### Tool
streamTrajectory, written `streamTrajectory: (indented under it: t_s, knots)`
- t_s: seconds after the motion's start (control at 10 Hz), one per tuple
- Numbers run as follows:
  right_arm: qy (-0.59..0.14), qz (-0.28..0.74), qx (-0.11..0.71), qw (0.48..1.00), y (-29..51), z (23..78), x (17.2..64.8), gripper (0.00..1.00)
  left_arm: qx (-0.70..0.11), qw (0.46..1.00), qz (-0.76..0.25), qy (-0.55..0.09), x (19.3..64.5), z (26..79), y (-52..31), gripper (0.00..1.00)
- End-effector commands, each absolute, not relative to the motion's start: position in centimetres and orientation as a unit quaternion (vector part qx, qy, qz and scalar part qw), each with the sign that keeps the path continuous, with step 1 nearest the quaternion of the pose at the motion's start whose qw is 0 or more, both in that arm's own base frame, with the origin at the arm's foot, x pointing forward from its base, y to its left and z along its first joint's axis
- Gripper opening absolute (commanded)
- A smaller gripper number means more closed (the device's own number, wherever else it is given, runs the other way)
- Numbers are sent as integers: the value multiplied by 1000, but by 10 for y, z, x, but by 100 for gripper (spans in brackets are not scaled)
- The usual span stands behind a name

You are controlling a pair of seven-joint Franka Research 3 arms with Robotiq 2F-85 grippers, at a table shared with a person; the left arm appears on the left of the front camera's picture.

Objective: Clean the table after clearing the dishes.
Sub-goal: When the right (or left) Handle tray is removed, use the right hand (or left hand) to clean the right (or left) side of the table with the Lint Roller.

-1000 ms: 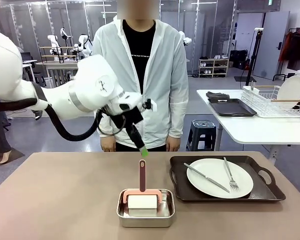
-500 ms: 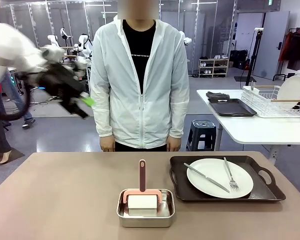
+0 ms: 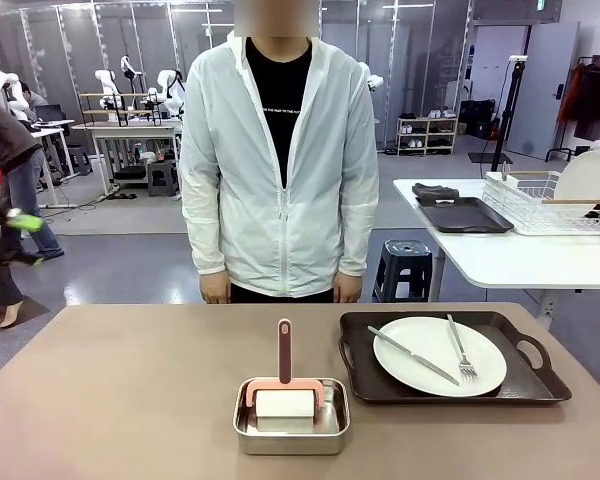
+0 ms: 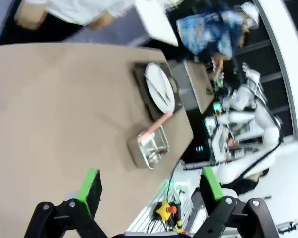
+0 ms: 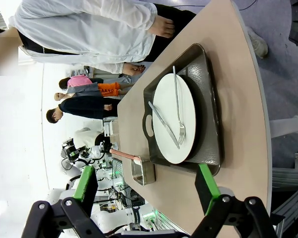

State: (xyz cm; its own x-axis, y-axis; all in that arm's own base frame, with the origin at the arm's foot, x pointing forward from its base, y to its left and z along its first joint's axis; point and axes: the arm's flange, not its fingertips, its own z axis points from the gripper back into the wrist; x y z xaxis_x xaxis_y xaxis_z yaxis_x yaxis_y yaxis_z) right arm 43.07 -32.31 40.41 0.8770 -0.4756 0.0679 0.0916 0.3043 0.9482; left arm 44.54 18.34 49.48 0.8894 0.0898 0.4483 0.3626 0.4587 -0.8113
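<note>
On the taupe table point(image 3: 130, 400) a dark handled tray point(image 3: 525, 385) carries one white plate point(image 3: 430, 365) with a knife point(image 3: 412, 355) and a fork point(image 3: 461, 352). From the right wrist view the plate point(image 5: 176, 119) lies ahead on its tray point(image 5: 211, 114), and my right gripper point(image 5: 146, 183) hangs open above the table's end, holding nothing. My left gripper point(image 4: 151, 186) is open and empty too, high above the table point(image 4: 49, 114), with the plate point(image 4: 159, 88) far off. In the front view the left gripper point(image 3: 18, 222) is a blur at the left edge.
A steel pan point(image 3: 291, 420) holding a pink-handled white cleaning tool point(image 3: 285, 370) sits at the table's front middle. A person point(image 3: 278, 150) stands at the far edge, hands down. A white side table point(image 3: 520, 250) at back right bears a wire rack point(image 3: 545, 200) and a dark tray point(image 3: 463, 214).
My left arm has swung from above the pan away to the left, up and off the table, to the picture's left edge. Plate, tray and pan have not moved.
</note>
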Motion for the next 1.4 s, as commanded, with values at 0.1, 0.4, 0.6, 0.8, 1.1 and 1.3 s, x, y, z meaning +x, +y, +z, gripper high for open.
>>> streamTrajectory:
  t_s: [0.1,0.4,0.6,0.8,1.1,1.3]
  knots:
    - [-173,-179,562,789,-322,407,429,100,-536,796,16,-282,415,478,248,100]
    - [-173,-179,562,789,-322,407,429,100,-514,791,125,-309,381,467,288,100]
    - [-173,-179,562,789,-322,407,429,100,-520,798,86,-293,383,462,300,100]
    - [-173,-179,562,789,-322,407,429,100,-520,798,86,-293,383,462,300,100]
    - [-173,-179,562,789,-322,407,429,100,-520,798,86,-293,383,462,300,100]
    - [-173,-179,562,789,-322,407,429,100,-520,798,86,-293,383,462,300,100]
